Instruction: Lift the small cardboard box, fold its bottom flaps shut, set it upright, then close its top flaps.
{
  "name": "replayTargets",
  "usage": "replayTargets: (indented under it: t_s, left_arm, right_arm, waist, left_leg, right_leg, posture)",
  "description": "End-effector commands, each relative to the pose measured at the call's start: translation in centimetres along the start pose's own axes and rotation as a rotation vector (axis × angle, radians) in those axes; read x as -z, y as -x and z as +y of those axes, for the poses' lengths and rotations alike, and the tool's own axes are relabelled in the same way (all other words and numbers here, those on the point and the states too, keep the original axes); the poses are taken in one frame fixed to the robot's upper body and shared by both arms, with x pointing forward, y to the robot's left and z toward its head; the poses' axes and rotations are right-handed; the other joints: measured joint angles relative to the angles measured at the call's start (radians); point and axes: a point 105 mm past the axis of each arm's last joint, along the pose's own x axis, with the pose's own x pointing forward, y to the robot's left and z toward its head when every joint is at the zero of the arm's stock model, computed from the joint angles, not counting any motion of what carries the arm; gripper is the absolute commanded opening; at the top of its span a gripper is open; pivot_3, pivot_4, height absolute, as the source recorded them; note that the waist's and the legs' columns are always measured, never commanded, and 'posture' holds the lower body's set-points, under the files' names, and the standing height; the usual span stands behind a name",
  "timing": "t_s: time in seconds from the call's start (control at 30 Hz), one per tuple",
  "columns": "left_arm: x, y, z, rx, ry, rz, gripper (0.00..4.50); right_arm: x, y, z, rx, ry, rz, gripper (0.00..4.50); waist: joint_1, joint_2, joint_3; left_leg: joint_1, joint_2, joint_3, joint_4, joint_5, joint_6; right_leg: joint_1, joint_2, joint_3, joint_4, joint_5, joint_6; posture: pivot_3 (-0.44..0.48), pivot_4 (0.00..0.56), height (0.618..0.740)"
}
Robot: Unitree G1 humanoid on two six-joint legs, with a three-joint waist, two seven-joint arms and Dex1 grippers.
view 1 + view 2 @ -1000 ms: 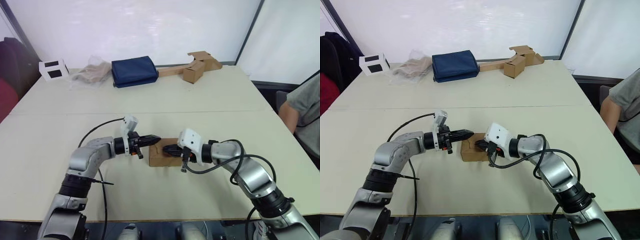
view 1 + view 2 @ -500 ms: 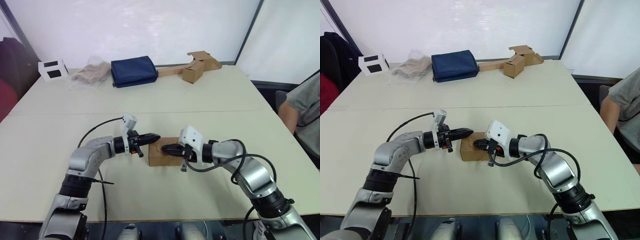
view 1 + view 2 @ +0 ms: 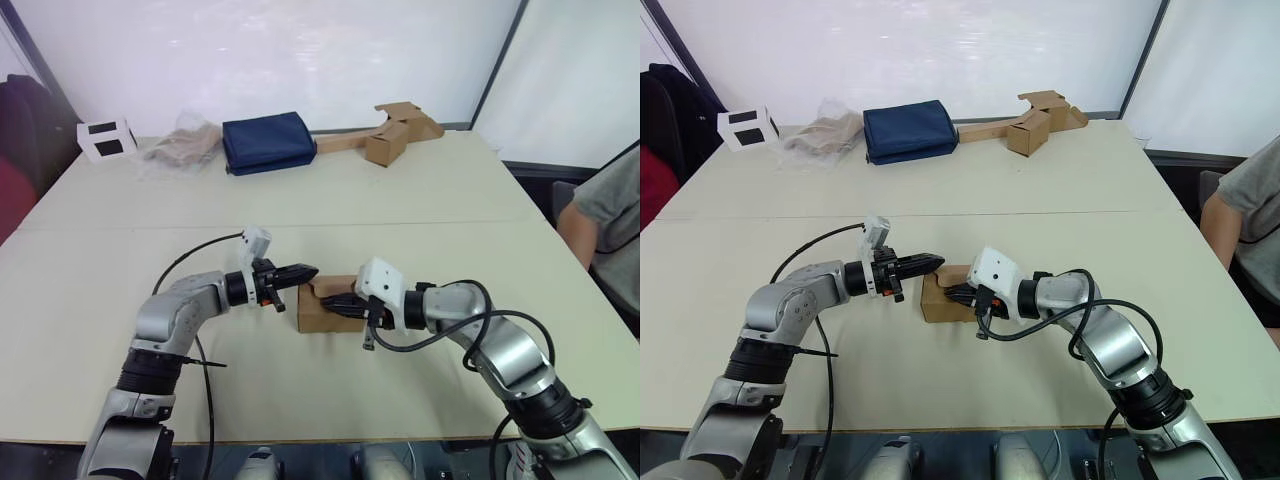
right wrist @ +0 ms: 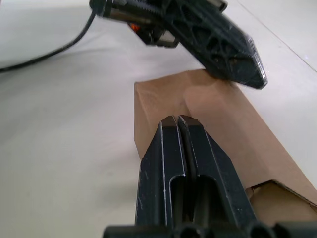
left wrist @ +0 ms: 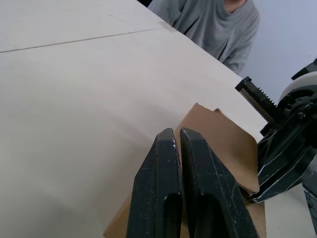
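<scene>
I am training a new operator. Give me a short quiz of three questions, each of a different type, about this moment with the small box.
1. True or false: the small cardboard box rests on the table.
2. Multiple choice: the fingers of the left gripper are (A) wide open, (B) shut together, (C) clamped on a cable.
3. Fill in: at the far edge of the table, the dark blue object is a folded ____.

Key:
1. True; it sits on the tabletop between the left gripper and the right gripper.
2. B.
3. Bag, lying beside a crumpled plastic wrap.
</scene>
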Motion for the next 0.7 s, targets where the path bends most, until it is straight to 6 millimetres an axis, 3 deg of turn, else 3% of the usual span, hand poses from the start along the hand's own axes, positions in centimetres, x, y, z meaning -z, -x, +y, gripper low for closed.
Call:
replayTargets:
  t_s: [0.03,0.33,0.53,0.7]
  left_arm:
    - [-0.7,-0.1,-0.7,0.027,-0.021,-0.026,0.15]
    - [0.5,-0.2,-1.0,0.033,-0.056,0.03,0.15]
    - [1.2,-0.4,-1.1,0.029,-0.087,0.054,0.15]
    - [1.1,-0.4,-1.3,0.039,-0.1,0.054,0.15]
  right_arm:
    - [0.0,-0.1,-0.6,0.032,0.022,0.011,0.0]
    - [0.3,-0.4,-0.8,0.041,-0.034,0.028,0.0]
    - [-0.5,0.0,0.6,-0.041,-0.072,0.002,0.0]
    - [-0.2,0.0,-0.2,0.011,-0.054,0.023,0.0]
  waist:
    - [0.0,0.0,0.0]
    - [0.0,0.0,0.0]
    - [0.003,0.0,0.0]
    - [0.002,0.0,0.0]
  left_leg:
    - [0.0,0.0,0.0,0.0,0.0,0.0]
    - [0.0,0.0,0.0,0.0,0.0,0.0]
    - [0.0,0.0,0.0,0.0,0.0,0.0]
    - [0.0,0.0,0.0,0.0,0.0,0.0]
  right_leg:
    - [0.0,0.0,0.0,0.0,0.0,0.0]
    - [0.0,0.0,0.0,0.0,0.0,0.0]
    - [0.001,0.0,0.0,0.0,0.0,0.0]
    - [0.001,0.0,0.0,0.0,0.0,0.0]
  posture:
    - [0.0,0.15,0.74]
    - [0.0,0.15,0.74]
    - [0.0,0.15,0.74]
    - [0.0,0.15,0.74]
